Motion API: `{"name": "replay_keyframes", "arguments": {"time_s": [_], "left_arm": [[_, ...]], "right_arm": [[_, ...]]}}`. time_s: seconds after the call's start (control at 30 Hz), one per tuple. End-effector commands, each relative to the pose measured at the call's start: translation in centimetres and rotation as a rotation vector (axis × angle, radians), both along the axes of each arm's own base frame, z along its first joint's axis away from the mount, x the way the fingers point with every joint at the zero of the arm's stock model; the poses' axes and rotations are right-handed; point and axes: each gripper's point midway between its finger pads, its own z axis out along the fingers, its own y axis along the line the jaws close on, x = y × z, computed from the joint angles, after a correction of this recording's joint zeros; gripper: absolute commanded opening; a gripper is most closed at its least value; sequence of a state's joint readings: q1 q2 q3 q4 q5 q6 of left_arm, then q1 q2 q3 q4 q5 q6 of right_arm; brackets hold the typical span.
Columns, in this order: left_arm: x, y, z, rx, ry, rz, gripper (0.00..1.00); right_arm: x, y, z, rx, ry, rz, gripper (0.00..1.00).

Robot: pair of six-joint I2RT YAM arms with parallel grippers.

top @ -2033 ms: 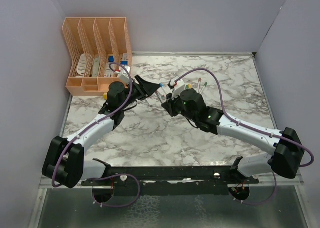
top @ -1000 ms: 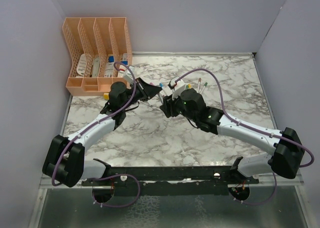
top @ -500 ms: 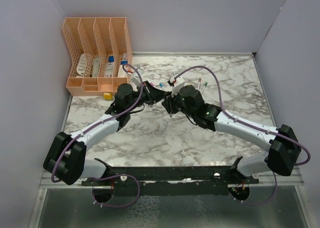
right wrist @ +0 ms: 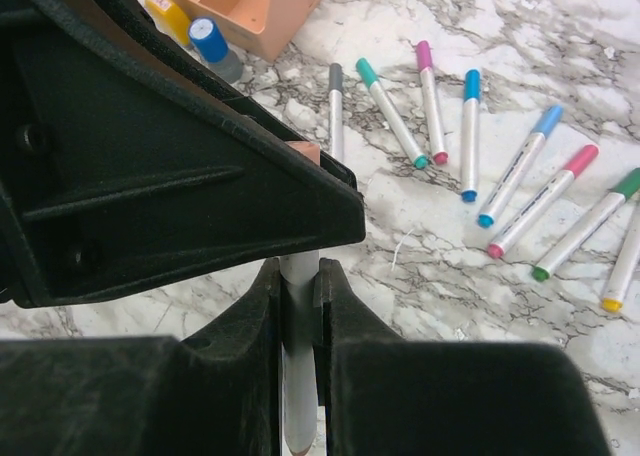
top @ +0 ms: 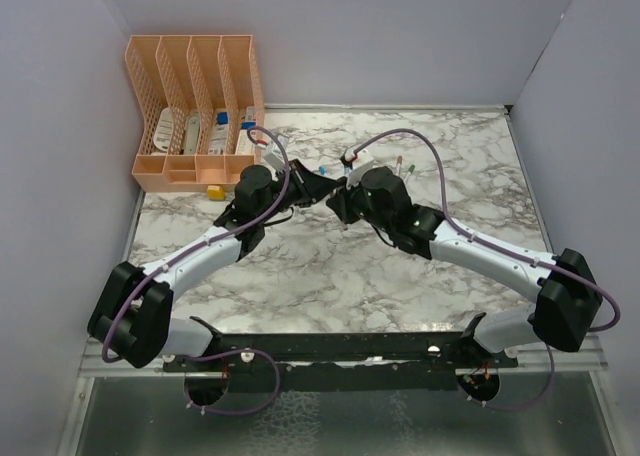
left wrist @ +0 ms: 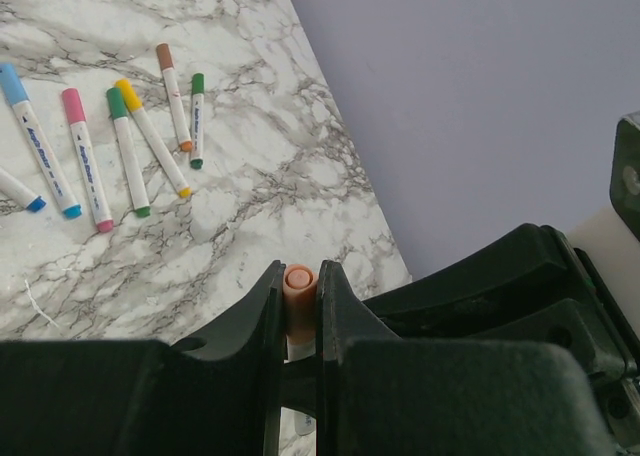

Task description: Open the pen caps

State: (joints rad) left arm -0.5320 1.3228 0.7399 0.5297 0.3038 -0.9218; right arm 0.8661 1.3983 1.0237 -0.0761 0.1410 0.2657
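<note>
My left gripper [left wrist: 299, 276] is shut on the orange cap [left wrist: 299, 291] of one pen, cap end pointing toward the camera. My right gripper [right wrist: 299, 271] is shut on the same pen's pale grey barrel [right wrist: 299, 321]. The two grippers meet nose to nose above mid-table, the left [top: 318, 186] against the right [top: 343, 198]. The cap looks still seated on the barrel. Several capped pens lie on the marble: blue [left wrist: 35, 141], pink [left wrist: 87, 159], green [left wrist: 128, 151], yellow [left wrist: 152, 136]; also grey [right wrist: 336, 111], teal [right wrist: 392, 113], magenta [right wrist: 431, 101].
An orange file organiser [top: 195, 111] stands at the back left. A yellow block [top: 215, 190] lies at its foot, and a blue-topped bottle [right wrist: 213, 48] stands beside it. Lilac walls close in the table at the left, back and right.
The left gripper has moved right and the right gripper slightly back. The gap between them, where the pen showed, has closed.
</note>
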Motion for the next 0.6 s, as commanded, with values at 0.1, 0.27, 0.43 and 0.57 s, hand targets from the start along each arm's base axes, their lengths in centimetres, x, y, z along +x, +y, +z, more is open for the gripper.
{"name": "replay_keyframes", "arguments": {"time_s": [0.1,0.27,0.43,0.57], "left_arm": [[6.1,1.8,2.6,0.059,-0.075,0.229,0.00],[8.4,3.4,4.1,0.046,-0.087,0.281,0.00],[9.2,5.2,4.2,0.045,-0.079,0.308,0.00],[9.0,6.3,3.3,0.061,-0.053,0.309,0.00]], "right_arm": [[-3.2,-0.5,-2.5,0.002,0.110,0.089,0.01],[-5.2,-2.2,-5.3,-0.013,0.178,0.083,0.01],[-6.5,-3.9,-6.9,-0.030,0.214,0.063,0.01],[-6.9,-4.7,-8.0,-0.045,0.228,0.044,0.01]]}}
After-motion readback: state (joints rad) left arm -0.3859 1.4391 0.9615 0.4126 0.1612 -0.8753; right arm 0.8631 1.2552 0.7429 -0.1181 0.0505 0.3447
